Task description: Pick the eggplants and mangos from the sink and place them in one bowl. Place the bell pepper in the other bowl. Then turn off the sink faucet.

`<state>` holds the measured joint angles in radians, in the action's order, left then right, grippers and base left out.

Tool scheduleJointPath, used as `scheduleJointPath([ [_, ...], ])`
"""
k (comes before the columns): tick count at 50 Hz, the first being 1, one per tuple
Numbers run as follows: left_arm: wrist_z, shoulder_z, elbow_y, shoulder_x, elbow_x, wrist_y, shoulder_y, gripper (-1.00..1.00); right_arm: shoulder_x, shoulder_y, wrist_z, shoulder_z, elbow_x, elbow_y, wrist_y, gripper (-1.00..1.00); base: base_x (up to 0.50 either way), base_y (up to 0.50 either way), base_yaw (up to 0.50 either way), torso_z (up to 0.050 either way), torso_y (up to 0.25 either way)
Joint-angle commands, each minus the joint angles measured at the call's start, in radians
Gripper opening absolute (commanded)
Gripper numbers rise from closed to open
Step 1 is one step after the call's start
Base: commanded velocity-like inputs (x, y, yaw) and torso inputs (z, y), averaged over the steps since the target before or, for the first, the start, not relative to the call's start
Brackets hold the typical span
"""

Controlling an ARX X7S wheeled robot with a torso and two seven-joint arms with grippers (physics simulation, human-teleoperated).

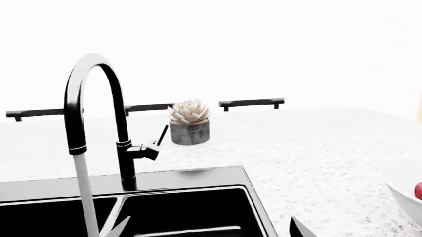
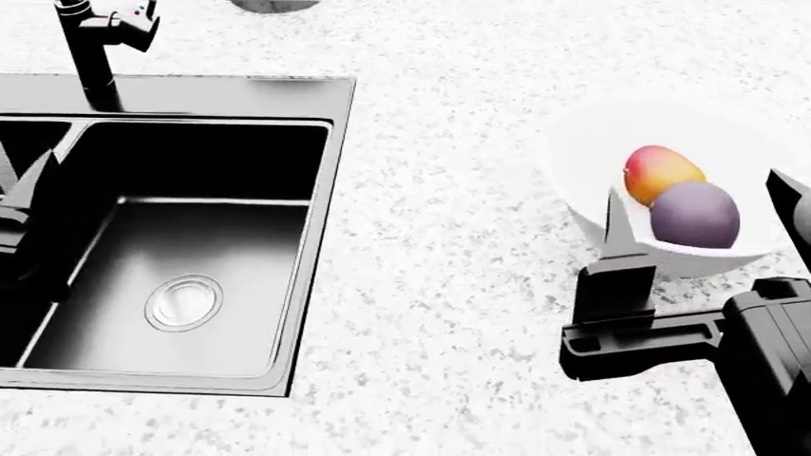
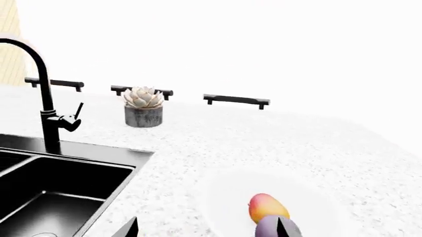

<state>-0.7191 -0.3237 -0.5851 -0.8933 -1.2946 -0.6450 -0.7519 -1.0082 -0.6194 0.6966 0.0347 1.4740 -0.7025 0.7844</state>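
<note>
Speckled white stone counter (image 2: 443,285), blank white wall behind.

Between the jaws of the right gripper (image 2: 697,195): mango (image 2: 659,171) and eggplant (image 2: 694,215), touching, both lying in a white bowl (image 2: 576,152). Eggplant on the side nearer the wrist, mango just beyond it. Jaws spread wide, one black finger (image 2: 625,242) on each flank of the two fruits, clamped on nothing; same wide gap in the right wrist view, fruits low between the tips.

Well outside the jaws of the left gripper (image 1: 209,229), off to one flank: the same mango (image 1: 418,190), only a red sliver at the picture's edge, resting in the same white bowl (image 1: 403,195).

Left jaws likewise apart, empty, hanging over the black sink (image 2: 323,237). Centre divider roughly in line with the gap between the tips. Right basin bare but for its round silver drain (image 2: 184,302), out to the side of those jaws in the head view.

Straight ahead of the left jaws, at the sink's back rim: faucet (image 1: 122,143), tall, black, arched over the basins. Lever (image 1: 161,135) angled up and away from the post. Water (image 1: 86,197) pouring from the spout in a pale stream.

Farther ahead of both pairs of jaws, on the counter: succulent (image 1: 189,112) in a grey pot. Behind it, along the wall, black bar handles (image 1: 250,102).
</note>
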Motion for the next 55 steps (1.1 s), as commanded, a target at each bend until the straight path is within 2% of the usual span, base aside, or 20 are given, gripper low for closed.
scheduleJointPath([
  [1, 0.005, 0.003, 0.013, 0.007, 0.008, -0.002, 0.003, 1.00, 0.004, 0.028, -0.012, -0.015, -0.024, -0.004, -0.011, 1.00, 0.00, 0.50, 0.00, 0.000, 0.000],
  [24, 0.022, 0.009, 0.025, 0.008, 0.024, 0.022, 0.028, 1.00, 0.015, 0.003, -0.025, 0.012, -0.038, 0.005, 0.000, 1.00, 0.15, 0.50, 0.00, 0.000, 0.000],
  [55, 0.016, 0.009, 0.015, 0.012, 0.026, 0.028, 0.035, 1.00, 0.017, 0.055, 0.004, -0.028, -0.038, 0.003, -0.036, 1.00, 0.19, 0.50, 0.00, 0.000, 0.000],
])
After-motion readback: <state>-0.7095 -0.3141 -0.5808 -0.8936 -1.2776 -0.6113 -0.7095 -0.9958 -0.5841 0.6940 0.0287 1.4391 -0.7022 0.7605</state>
